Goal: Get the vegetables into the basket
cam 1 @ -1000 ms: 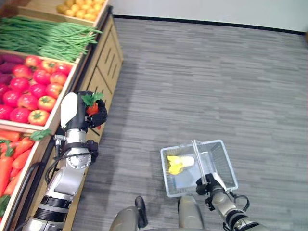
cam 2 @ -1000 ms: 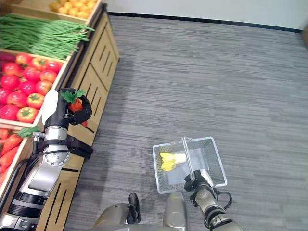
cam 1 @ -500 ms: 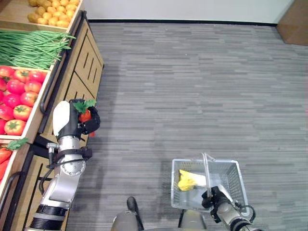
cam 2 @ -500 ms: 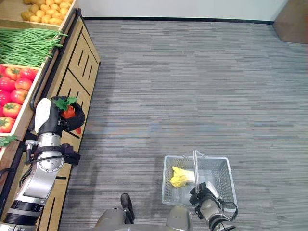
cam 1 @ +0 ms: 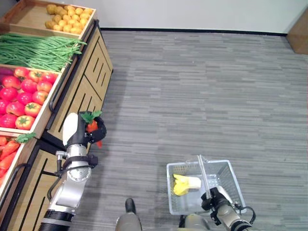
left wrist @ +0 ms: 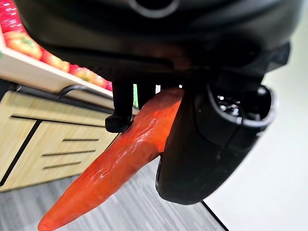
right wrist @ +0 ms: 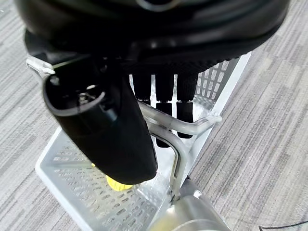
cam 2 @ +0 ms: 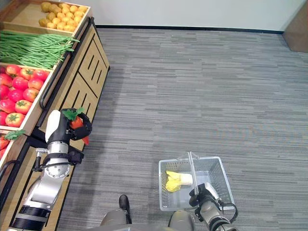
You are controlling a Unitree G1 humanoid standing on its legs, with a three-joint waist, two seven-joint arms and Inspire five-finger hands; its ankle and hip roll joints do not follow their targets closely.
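One yellow vegetable (cam 1: pixel 185 184) lies in the basket (cam 1: pixel 224 172), handle (cam 1: pixel 204 176) gripped by right hand (cam 1: pixel 213 198); left hand (cam 1: pixel 91 131) clasps a carrot (left wrist: pixel 115 164).

Head stereo downward; wrist close-ups.

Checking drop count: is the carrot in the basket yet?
Out. The left hand grips the carrot beside the produce stand; the basket hangs from the right hand.
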